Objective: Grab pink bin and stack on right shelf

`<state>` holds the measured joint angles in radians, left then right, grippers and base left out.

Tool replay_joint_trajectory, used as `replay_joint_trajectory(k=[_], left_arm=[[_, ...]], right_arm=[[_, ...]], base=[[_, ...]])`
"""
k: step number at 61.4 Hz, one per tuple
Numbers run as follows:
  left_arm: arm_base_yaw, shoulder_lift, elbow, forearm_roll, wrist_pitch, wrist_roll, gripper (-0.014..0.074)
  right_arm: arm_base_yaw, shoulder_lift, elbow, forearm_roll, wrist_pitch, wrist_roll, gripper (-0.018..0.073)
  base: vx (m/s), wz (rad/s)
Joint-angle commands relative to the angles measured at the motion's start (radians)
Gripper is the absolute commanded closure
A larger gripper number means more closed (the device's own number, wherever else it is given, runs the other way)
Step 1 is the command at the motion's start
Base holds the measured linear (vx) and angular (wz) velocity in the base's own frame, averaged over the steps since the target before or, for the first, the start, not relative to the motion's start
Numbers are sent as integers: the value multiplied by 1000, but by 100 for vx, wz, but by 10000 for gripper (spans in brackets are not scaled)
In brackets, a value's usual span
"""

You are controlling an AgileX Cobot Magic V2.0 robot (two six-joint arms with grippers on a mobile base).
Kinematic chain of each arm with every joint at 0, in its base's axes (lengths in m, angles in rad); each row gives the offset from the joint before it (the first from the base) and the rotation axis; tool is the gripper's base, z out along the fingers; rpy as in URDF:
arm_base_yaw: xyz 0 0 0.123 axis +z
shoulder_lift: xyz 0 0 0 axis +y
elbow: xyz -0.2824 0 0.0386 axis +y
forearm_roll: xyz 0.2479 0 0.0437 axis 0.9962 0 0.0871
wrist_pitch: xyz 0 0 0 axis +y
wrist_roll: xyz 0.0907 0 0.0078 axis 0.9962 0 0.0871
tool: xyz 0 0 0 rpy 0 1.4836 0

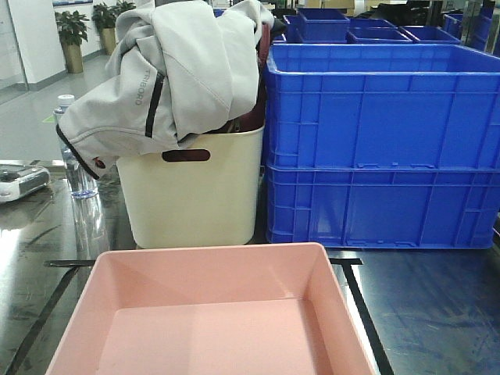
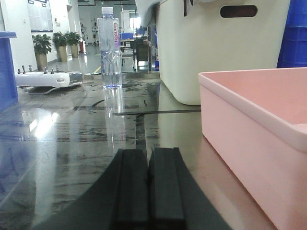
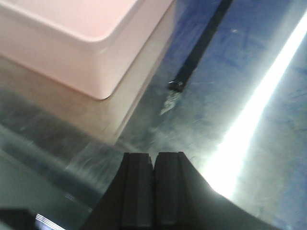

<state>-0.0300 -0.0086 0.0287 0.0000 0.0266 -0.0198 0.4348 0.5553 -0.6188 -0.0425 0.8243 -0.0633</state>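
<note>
Shiny dark table top (image 1: 422, 312) holds the pink bin (image 1: 211, 312) inside black tape lines (image 1: 363, 308), before a cream basket (image 1: 195, 187). Left gripper (image 2: 147, 189) and right gripper (image 3: 154, 191) look pressed closed, holding nothing.

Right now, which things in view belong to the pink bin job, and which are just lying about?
Belongs to the job:
pink bin
table top with black tape lines
left pincer, shut
right pincer, shut

Just lying about:
cream basket holding a grey jacket
blue crates
water bottle
white controller
</note>
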Motion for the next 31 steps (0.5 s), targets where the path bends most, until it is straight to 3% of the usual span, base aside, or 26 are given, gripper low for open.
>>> replay_joint_trajectory(k=[1, 9, 16, 24, 31], left_arm=[[1, -19, 14, 0, -82, -11, 599], [1, -19, 14, 0, -82, -11, 599], [1, -19, 14, 0, -82, -11, 596], [1, -19, 14, 0, -82, -11, 596], [1, -19, 14, 0, -82, -11, 596]], right_arm=[[-93, -33, 43, -10, -199, -6, 568], [-299, -183, 241, -7, -524, -7, 568], [-410, -310, 395, 0, -739, -3, 568], [-451, -397, 497, 4, -878, -2, 568], [-443, -463, 559, -5, -897, -2, 568]], base=[[0, 0], [0, 0], [0, 0], [0, 0], [0, 0]])
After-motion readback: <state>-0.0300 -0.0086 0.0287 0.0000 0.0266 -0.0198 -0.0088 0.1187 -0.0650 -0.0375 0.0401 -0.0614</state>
